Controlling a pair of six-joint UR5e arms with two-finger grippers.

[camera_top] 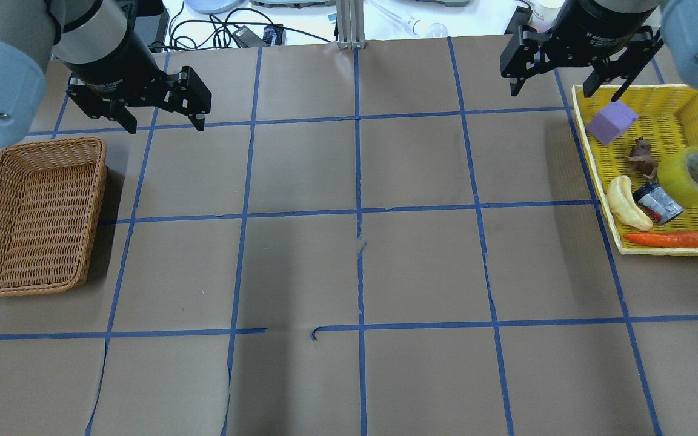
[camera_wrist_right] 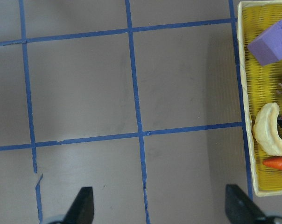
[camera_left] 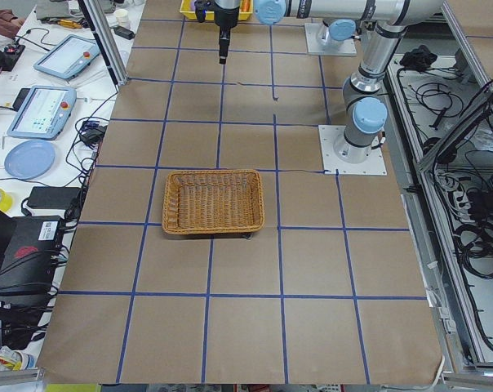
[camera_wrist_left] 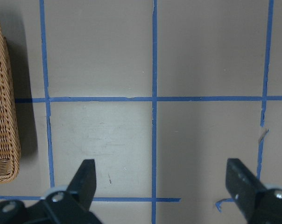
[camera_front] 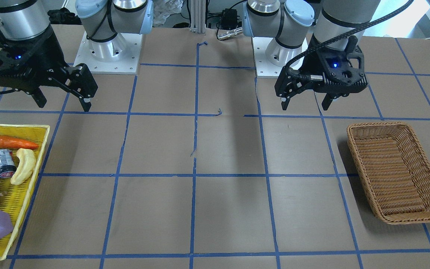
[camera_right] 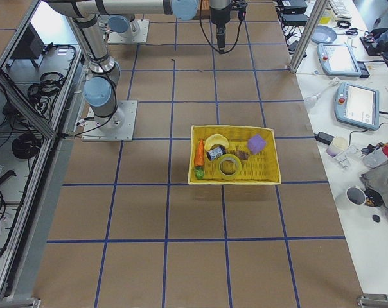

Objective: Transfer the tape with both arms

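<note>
Overhead exterior: tape untouched in yellow tray; left end effector, right end effector spread, empty; whole transfer remains.

The tape lies in the tray at right, seemingly touching the can, basket opposite.

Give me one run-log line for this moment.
phase: not started | tape: in yellow tray, untouched | left hand: open, empty, near wicker basket | right hand: open, empty, by tray
</note>
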